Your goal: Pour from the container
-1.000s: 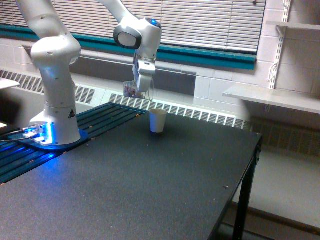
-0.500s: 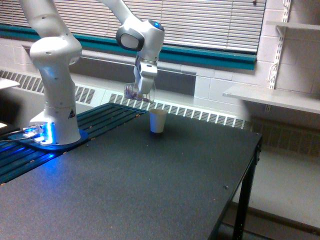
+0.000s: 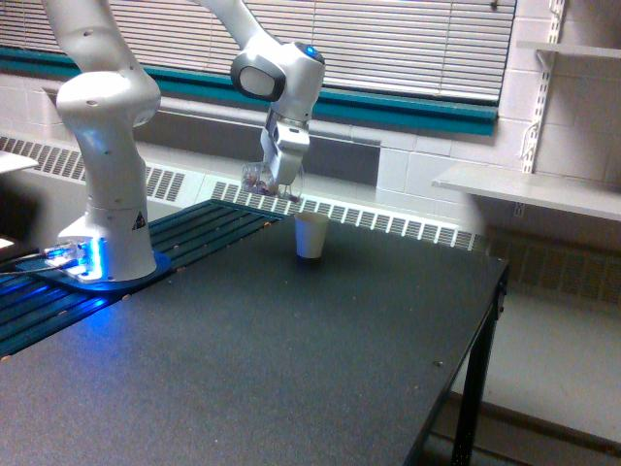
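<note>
Gripper [image 3: 281,184] fingers are closed around the clear plastic cup [image 3: 264,178], which hangs in the air tipped well over on its side, its body pointing toward the exterior view's left and small dark and reddish bits showing through its wall. That cup sits above the white paper cup [image 3: 310,235] and a little to the exterior view's left of it, near but not touching; whether anything is falling from it I cannot tell. The paper cup stands upright on the black table [image 3: 291,369], toward the table's far edge. The white Franka arm [image 3: 102,126] rises from its base at the exterior view's left of the paper cup, where a blue light [image 3: 73,257] glows low on the pedestal, and its upper links reach across to the wrist directly over the clear cup. Behind the paper cup runs a white radiator grille [image 3: 388,221] along the wall, with closed window blinds [image 3: 408,39] above it, and a white shelf [image 3: 529,189] juts out at the exterior view's right.
</note>
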`<state>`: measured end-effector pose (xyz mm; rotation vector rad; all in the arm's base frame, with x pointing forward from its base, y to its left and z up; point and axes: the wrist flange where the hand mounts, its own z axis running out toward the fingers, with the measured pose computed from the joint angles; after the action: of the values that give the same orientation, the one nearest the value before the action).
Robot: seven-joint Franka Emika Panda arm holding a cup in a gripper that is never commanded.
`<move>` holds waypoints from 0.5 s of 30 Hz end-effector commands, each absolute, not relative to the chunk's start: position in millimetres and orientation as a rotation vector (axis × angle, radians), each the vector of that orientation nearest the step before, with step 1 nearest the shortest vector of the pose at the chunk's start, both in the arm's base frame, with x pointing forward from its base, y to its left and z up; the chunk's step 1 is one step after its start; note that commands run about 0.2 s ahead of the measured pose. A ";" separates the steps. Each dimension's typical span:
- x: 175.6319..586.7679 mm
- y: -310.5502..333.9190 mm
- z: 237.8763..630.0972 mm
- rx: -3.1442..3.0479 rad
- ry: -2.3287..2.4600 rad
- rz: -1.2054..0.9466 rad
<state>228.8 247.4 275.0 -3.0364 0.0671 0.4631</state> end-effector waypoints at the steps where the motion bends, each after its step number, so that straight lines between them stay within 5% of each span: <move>1: 227.6 248.3 275.4 -3.042 0.030 0.478; 15: 232.4 242.1 276.1 -3.055 0.024 0.485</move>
<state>227.0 245.4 273.6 -3.0525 0.0391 0.4891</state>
